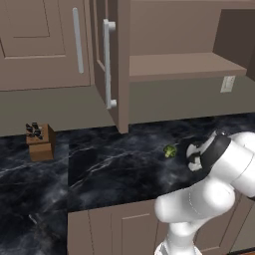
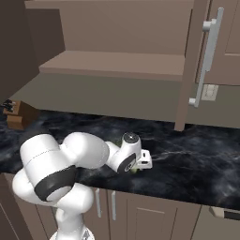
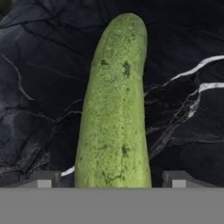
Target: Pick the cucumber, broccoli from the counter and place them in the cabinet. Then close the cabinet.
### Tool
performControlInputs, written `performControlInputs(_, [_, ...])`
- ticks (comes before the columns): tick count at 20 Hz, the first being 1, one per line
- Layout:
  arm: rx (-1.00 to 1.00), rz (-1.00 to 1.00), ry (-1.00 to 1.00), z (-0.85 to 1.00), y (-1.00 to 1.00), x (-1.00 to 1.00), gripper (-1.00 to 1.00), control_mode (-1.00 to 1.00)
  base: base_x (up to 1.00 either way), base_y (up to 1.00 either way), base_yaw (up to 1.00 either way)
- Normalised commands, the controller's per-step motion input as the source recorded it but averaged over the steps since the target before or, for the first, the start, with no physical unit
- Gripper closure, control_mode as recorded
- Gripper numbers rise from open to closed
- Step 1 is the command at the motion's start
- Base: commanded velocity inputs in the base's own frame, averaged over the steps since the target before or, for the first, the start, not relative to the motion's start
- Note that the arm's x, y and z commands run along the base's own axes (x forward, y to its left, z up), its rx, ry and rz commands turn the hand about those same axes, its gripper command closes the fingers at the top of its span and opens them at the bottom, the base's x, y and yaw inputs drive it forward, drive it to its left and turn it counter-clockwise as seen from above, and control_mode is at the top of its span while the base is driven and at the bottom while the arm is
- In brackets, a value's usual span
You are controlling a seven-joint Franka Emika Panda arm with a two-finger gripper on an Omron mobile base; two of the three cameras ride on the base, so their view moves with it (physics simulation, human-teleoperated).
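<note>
**Cucumber between our finger tips, broccoli loose on the counter**

Cucumber (image 3: 114,105) lies flat on the counter (image 3: 39,87) right under our gripper (image 3: 112,179). In the hand view it runs lengthwise up the frame, rounded far end near the top, near end passing between the 2 finger tips (image 3: 43,180). Tips stand one on each side of it with a visible gap on both sides, so we read them as spread around it, not pinching. From these frames we cannot tell if either pad touches the skin.

Broccoli (image 1: 170,151) sits on the black marble counter (image 1: 99,164) in the left base view, just left of our wrist, apart from the gripper. In the right base view our hand (image 2: 140,161) is low over the counter (image 2: 197,164) near its front edge, with a sliver of green under it.

Cabinet (image 1: 184,67) stands open above: the left door (image 1: 110,60) swung out toward us, the brown inner shelf (image 2: 117,63) bare where we can see it. Knife block (image 1: 41,142) sits far left on the counter, well apart from both vegetables.
</note>
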Motion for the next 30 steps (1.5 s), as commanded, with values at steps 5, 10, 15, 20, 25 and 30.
performControlInputs(5, [0.0, 0.01, 0.05, -0.2, 0.0, 0.0, 1.0, -1.0, 0.0, 0.0, 0.0])
performControlInputs(10, [0.02, 0.0, -0.01, 0.04, 0.0, -0.1, 1.0, -1.0, 0.0, 0.0, 0.0])
performControlInputs(15, [0.06, -0.01, -0.04, 0.92, 0.02, -0.1, 1.0, -1.0, 0.0, 0.0, 0.0])
performControlInputs(20, [0.0, -0.05, 0.01, 1.0, 0.19, -0.1, 1.0, -1.0, 0.0, 0.0, 0.0])
performControlInputs(25, [-0.03, -0.05, 0.08, 1.0, 0.18, -0.52, 1.0, -1.0, 0.0, 0.0, 0.0])
performControlInputs(30, [-0.06, -0.06, -0.08, 1.0, 0.2, -0.54, 1.0, -1.0, 0.0, 0.0, 0.0])
